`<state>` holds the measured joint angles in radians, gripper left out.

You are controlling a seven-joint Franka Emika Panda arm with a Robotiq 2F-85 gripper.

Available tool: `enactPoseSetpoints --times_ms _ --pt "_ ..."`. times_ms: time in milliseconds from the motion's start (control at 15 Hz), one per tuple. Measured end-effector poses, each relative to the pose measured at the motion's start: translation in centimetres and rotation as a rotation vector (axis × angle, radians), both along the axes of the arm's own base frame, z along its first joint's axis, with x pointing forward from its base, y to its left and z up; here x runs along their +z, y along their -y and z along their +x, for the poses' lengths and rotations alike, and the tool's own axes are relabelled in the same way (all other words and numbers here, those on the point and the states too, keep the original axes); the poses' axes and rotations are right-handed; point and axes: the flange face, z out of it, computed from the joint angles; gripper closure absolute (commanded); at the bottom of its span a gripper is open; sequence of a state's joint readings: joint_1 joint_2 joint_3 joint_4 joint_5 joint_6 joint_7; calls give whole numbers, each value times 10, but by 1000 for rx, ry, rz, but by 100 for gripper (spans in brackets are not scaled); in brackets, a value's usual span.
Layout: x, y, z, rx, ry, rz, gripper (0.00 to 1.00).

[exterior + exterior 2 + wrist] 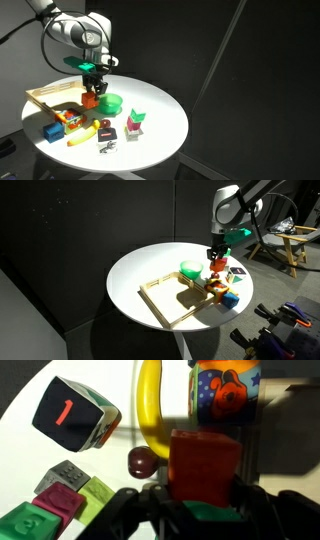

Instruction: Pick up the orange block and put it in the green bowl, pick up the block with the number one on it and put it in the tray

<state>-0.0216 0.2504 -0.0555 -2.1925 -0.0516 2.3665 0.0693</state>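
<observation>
Gripping the orange block [205, 465] between its two fingers, the hand [91, 92] hangs just beside the green bowl [110, 102], not yet over it. In the first exterior view the block appears at the bowl's edge on the tray side. The block is lifted clear of the worktop [165, 95].

The bowl looks empty, so by my reading the first half of the task is mid-way: the block is grasped but has yet to be carried over the rim and released.

The second half has not begun. The block with the number one [107, 130] lies on the worktop, apart from the green bowl on the camera's side. The tray [45, 95], near the bowl on its other side, does not hold it.
</observation>
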Motion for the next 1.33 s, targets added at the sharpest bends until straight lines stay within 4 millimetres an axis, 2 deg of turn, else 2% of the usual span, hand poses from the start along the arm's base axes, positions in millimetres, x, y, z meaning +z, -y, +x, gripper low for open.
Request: enactPoseSetpoints --times_ms 733,1333 --pt "-11 11 50 -9 24 -14 70" --pt "-17 14 80 -9 52 -22 70"
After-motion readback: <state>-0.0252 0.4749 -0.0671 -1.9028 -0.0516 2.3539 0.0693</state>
